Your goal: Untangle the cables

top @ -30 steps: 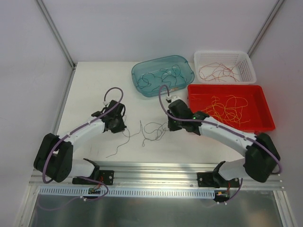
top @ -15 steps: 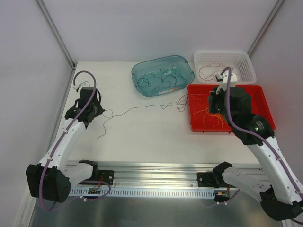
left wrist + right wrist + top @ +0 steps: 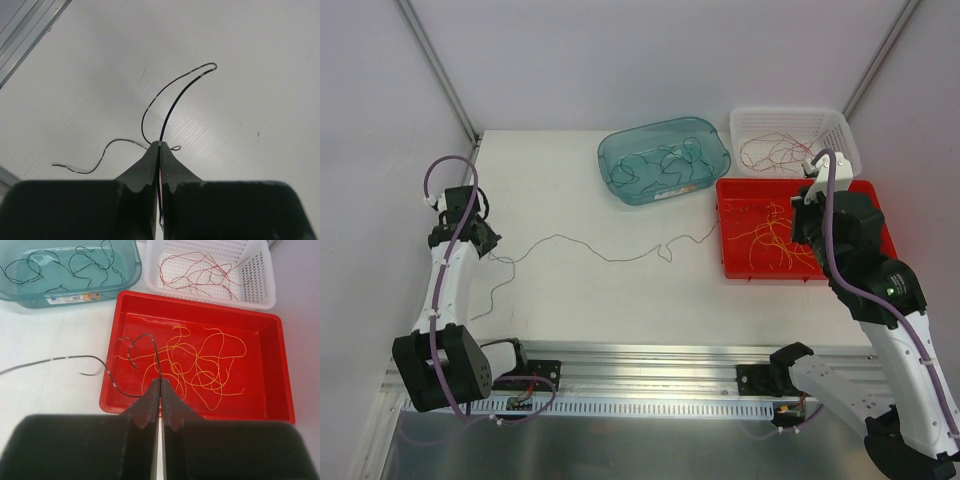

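One thin dark cable [image 3: 600,252] runs across the white table from the left side to the red tray's left wall. My left gripper [image 3: 159,145] is shut on its left part, near the table's left edge, and a loose tail [image 3: 492,295] trails toward the front. Over the red tray [image 3: 880,262], my right gripper [image 3: 160,381] is shut on the same cable's other end, which loops in front of the jaws [image 3: 131,352]. Yellow-orange cables [image 3: 205,360] lie in the red tray, red-brown ones [image 3: 200,275] in the white basket, dark green ones [image 3: 65,262] in the teal bin.
The teal bin [image 3: 712,135] stands at the back middle and the white basket [image 3: 847,150] at the back right, just behind the red tray. A metal rail [image 3: 650,360] runs along the near edge, and a frame post [image 3: 440,70] rises at the back left.
Both arms have swung apart, the left to the table's left edge and the right over the red tray. The dark cable between them has been drawn out from a bunch into a long line.
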`<action>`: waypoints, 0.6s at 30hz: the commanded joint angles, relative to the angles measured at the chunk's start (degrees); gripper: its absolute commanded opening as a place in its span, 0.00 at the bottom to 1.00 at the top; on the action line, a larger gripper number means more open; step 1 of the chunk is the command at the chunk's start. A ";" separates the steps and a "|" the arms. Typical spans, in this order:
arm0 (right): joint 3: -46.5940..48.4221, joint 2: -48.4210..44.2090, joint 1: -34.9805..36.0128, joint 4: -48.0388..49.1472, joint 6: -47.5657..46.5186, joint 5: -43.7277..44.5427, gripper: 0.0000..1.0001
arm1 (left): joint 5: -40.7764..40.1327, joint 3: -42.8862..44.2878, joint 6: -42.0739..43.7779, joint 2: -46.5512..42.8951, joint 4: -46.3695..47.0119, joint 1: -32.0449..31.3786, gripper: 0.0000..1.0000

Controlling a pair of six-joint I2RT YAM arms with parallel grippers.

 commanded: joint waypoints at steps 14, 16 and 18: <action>5.22 1.99 -2.16 2.66 2.11 -13.02 0.01 | 14.22 6.17 2.55 -4.11 -0.84 4.71 0.00; 5.40 3.40 -2.16 3.88 3.34 -15.83 0.01 | 19.32 7.14 2.47 -4.99 -0.93 4.62 0.00; 5.40 4.45 -2.16 5.11 4.48 -17.85 0.01 | 24.75 8.63 2.03 -6.40 -0.84 4.45 0.00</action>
